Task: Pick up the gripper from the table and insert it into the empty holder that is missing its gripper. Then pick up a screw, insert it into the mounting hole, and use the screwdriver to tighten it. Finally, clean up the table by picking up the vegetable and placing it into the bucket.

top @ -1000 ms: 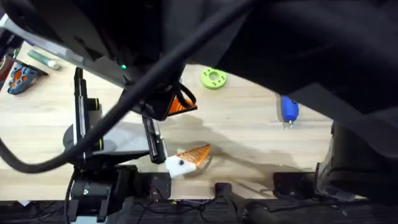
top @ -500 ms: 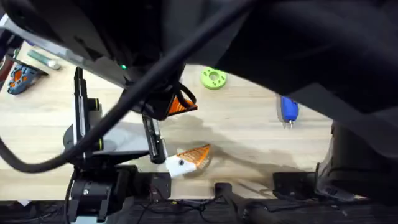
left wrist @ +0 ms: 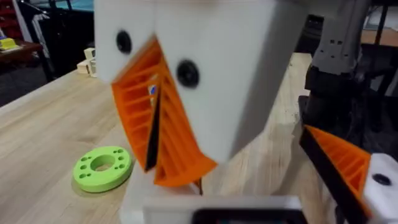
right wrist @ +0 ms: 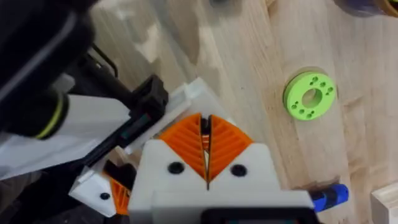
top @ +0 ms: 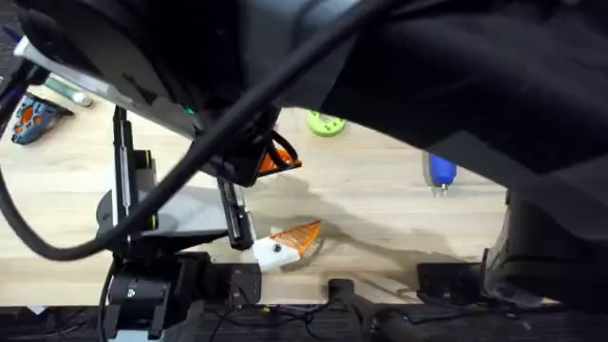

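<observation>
Beside the right pincer (right wrist: 207, 149), pads closed on a small dark object: screwdriver (right wrist: 329, 196) lying on table (right wrist: 298, 43), lime ring disc (right wrist: 310, 95) farther off. Left pincer (left wrist: 155, 134), pads wide apart, disc nearby.

A pale wooden worktop (top: 380, 204) carried a flat lime-green ring-shaped disc (top: 325, 123) far off and a bright blue pen-shaped screwdriver (top: 441, 171) to the right.

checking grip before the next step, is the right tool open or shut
Shut: in the right wrist view the right tool's orange pads are closed on a small dark object.
</observation>
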Controlling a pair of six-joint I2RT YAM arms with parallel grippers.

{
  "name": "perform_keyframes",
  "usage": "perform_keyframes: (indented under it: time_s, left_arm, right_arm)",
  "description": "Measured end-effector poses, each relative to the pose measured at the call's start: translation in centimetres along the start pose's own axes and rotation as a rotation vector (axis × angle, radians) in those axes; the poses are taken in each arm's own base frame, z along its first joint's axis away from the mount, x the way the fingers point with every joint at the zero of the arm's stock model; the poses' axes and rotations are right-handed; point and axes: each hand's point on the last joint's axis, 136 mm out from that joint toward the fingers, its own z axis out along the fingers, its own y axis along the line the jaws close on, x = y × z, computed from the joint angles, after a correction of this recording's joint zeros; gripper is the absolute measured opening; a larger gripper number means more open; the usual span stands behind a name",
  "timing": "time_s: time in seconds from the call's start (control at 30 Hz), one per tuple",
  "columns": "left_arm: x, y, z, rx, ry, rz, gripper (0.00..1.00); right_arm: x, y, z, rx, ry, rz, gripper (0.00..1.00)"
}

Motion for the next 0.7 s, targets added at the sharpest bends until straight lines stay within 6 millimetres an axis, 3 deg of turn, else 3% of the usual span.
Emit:
perform_keyframes:
  time_s: [0.6, 0.63, 0.7]
  left_arm:
    - [0.00, 0.00, 0.00, 0.000, 0.000, 0.000, 0.985]
    - [0.00, 0.00, 0.00, 0.000, 0.000, 0.000, 0.984]
    - [0.00, 0.00, 0.00, 0.000, 0.000, -0.001, 0.985]
  right_arm:
    - [0.01, 0.01, -0.01, 0.000, 0.000, 0.000, 0.006]
    - [0.01, 0.00, -0.01, 0.000, 0.000, 0.006, 0.043]
    - [0.03, -0.08, 0.02, 0.004, 0.001, 0.004, 0.316]
